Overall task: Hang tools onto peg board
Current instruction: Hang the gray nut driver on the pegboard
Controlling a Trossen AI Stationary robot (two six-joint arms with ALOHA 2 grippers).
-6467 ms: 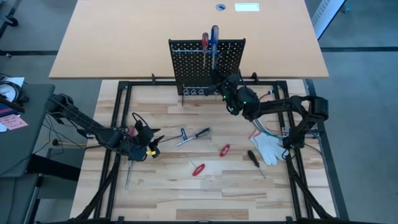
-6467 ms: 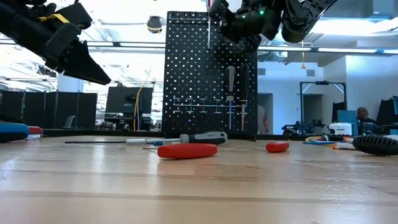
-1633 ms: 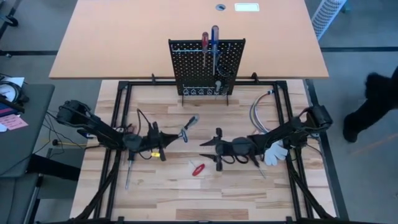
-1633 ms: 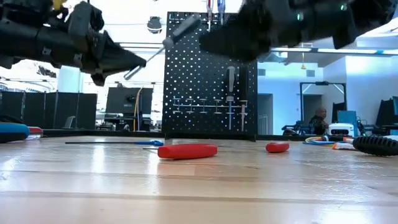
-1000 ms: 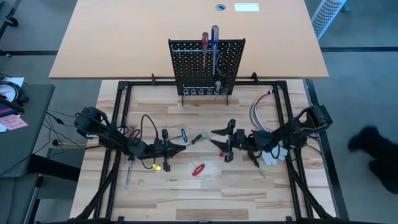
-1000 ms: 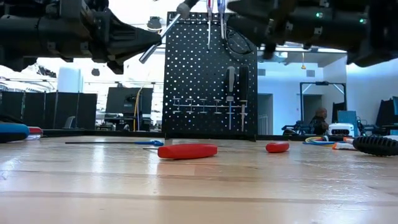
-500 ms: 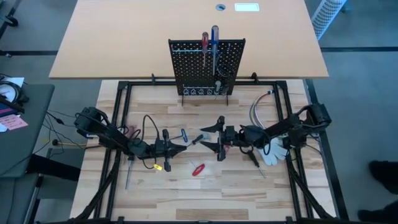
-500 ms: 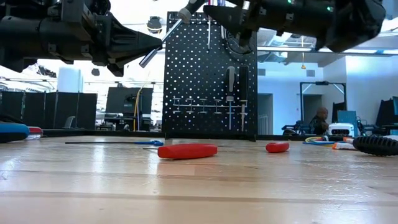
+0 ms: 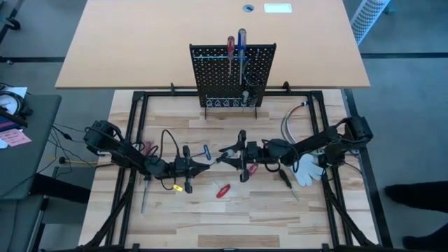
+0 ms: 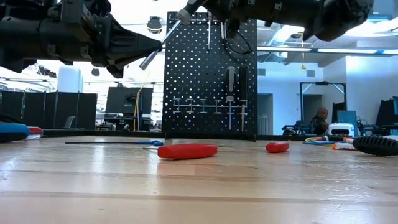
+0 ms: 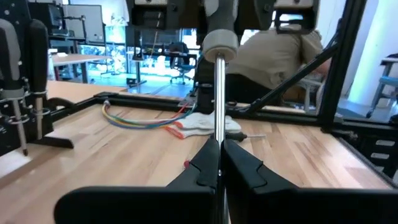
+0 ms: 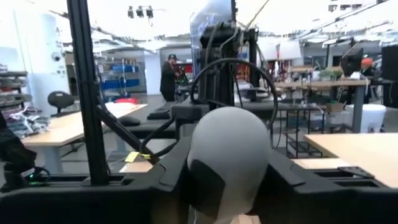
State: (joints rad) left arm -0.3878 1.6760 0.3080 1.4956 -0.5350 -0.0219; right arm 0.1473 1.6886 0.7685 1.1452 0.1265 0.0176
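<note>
A: Lower middle of the high view, a red screwdriver [image 9: 222, 190] lies on the bench [image 9: 182, 224]. Just above it, the left tool [image 9: 203, 165] is pinched narrow on a grey-handled screwdriver's [image 11: 218, 81] shaft.

B: And the right tool [image 9: 227, 155] meets it mid-frame, its fingers [image 12: 168, 163] closed on that grey handle end.

A: Farther back, top centre, the peg board [image 9: 210, 70] stands upright with red and blue screwdrivers [image 9: 236, 46] hung on it.
</note>
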